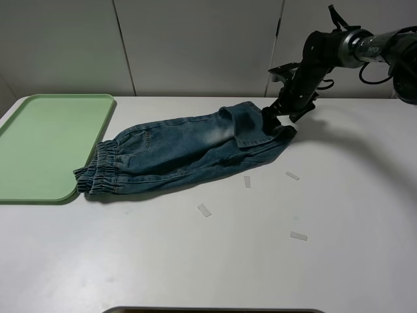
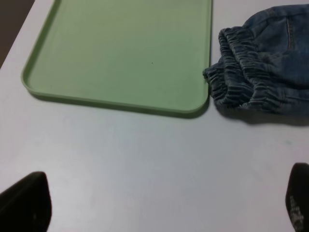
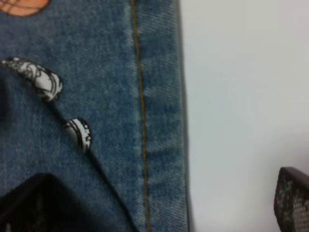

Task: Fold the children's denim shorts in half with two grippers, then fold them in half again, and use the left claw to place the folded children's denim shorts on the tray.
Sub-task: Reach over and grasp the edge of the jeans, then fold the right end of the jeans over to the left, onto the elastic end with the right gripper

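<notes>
The right gripper is down at the hem end of the denim shorts, toward the far right corner of the tabletop. Its wrist view shows it released. The two black fingers are spread wide, one over the denim and the other over bare tabletop, and the stitched hem edge runs between them unpinched.

The left gripper is released too. Its fingertips stand far apart over bare tabletop near the left edge, on the near side of the tray.

The pale-green tray lies flat at the far left corner. The shorts lie on the tabletop as a long narrow shape across its far half, slanting from the left edge toward the far right corner. Their gathered waistband touches the tray's right rim close to that rim's near corner. At the hem end a flap of denim is turned back over the rest.

White-and-black print marks and an orange bit show on the denim near the right gripper's finger. Four small white scraps lie scattered on the tabletop on the near side of the shorts, apart from them.
</notes>
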